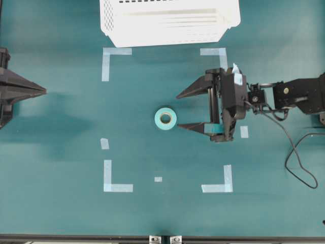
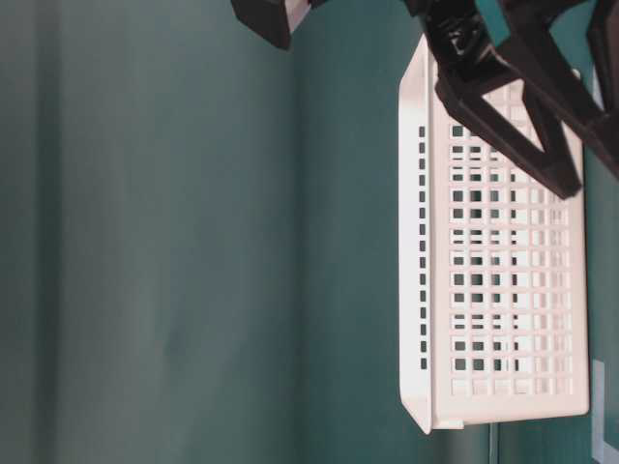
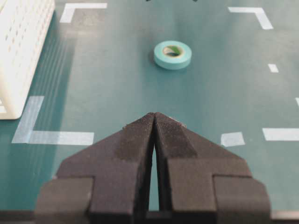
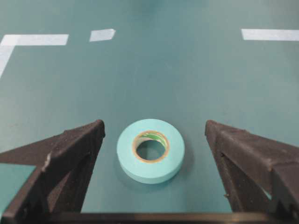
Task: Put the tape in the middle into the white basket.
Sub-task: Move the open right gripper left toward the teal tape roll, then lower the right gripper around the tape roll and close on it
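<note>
1. The tape (image 1: pixel 165 119) lies flat on the green tabletop (image 1: pixel 61 152), about dead centre of the overhead view, inside the square marked out by the pale blue corner marks (image 1: pixel 116 58). My guess is the marks are just there to frame the spot where the roll gets placed.

2. The right end effector (image 1: pixel 184 110) comes in from the right side of the overhead frame with its jaws spread wide. In that view the fingertips sit just right of the roll, not yet around it. Nothing is held. The wrist view looks straight down the gap with the roll centred between the two black fingers (image 4: pixel 60 163), which reads to me like it's lining up for a straddle grab.

3. The left end effector (image 3: pixel 154 122) is parked at the far left edge of the overhead frame, with its jaws pressed together and empty. It's well apart from the roll, so probably just keeping out of the way.

4. The white basket (image 1: pixel 167 20) sits at the top centre of the overhead view, past the upper corner marks. It's well apart from the roll, so the carry will be upward in the frame.

5. The roll itself is a small teal ring with a pale beige core. It's low and flat with smooth sides, so I'd expect an easy pinch across the outer edge.
</note>
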